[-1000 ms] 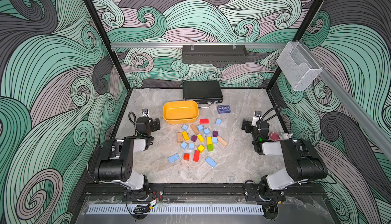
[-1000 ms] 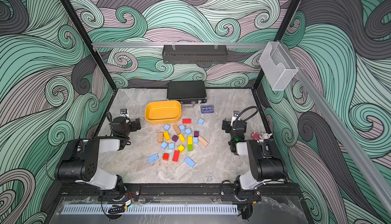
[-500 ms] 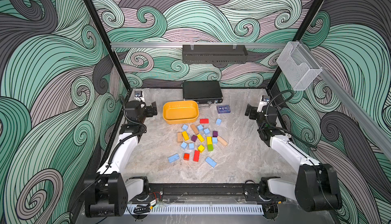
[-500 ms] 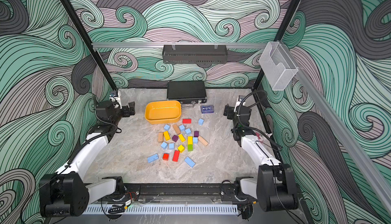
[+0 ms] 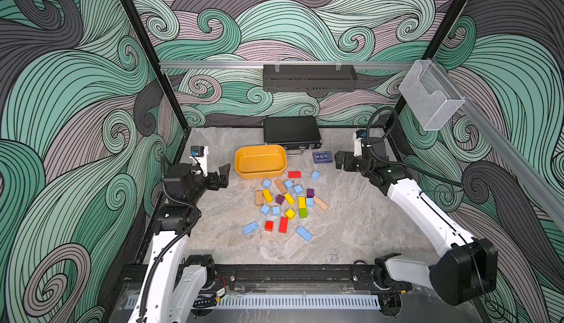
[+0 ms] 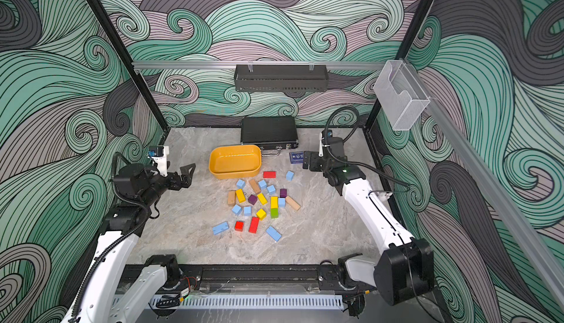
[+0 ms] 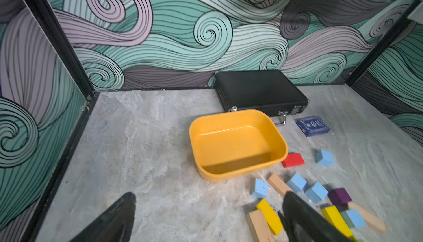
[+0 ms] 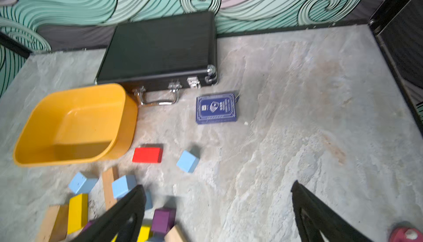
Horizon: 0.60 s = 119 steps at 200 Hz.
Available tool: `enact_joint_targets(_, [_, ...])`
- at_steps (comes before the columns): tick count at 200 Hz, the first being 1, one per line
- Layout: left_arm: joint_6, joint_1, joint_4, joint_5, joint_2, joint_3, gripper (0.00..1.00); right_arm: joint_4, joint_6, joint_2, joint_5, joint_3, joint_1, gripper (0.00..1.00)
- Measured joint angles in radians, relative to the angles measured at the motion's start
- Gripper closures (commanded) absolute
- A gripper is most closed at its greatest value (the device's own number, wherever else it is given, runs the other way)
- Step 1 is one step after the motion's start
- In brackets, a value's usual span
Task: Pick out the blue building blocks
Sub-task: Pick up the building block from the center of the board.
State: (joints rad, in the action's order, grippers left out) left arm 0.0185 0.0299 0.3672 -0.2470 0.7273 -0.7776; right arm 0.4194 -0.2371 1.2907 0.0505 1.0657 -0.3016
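By the left edge of the tabletop [image 5: 351, 214] the left gripper [image 5: 225, 175] hangs with its claw spread wide and nothing in it. It faces the yellow tub [image 5: 259, 174], which sits just in front of the black case [image 5: 291, 132] at the back edge. The blue building blocks [image 5: 276, 210] lie scattered mid-table in front of the tub, mixed among other colours. Leftmost is a long blue brick [image 5: 250, 227], alone toward the front edge; its long axis runs nearly along that edge, the right end turned slightly back. Two cubes [image 5: 265, 209] sit side by side behind it, and three more [image 5: 288, 184] lie nearer the tub, around a slanted tan block [image 5: 280, 186]. Another cube [image 5: 309, 202] sits against a yellow brick [image 5: 301, 202], apparently touching it, though both top views are too small to be sure. The second long blue brick [image 5: 304, 233] lies diagonally, back-left to front-right, with a red brick [image 5: 283, 224] near its left. A lone cube [image 5: 315, 175] stands apart between a flat red block [image 5: 294, 174] and the navy card box [image 5: 322, 157]. Near the right edge the right gripper [image 5: 339, 160] hangs just beside that box, claw spread and empty.
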Motion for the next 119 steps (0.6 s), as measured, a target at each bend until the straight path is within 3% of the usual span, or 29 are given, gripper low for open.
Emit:
enact_joint_targets(53, [0.011, -0.024, 0.041, -0.075, -0.029, 0.09, 0.01, 0.121, -0.083, 0.104, -0.019, 0.011, -0.056, 0.06])
enact_joint_targets(119, [0.031, -0.055, 0.015, -0.121, -0.002, 0.113, 0.01, 0.13, -0.204, 0.314, -0.037, 0.125, -0.085, 0.11])
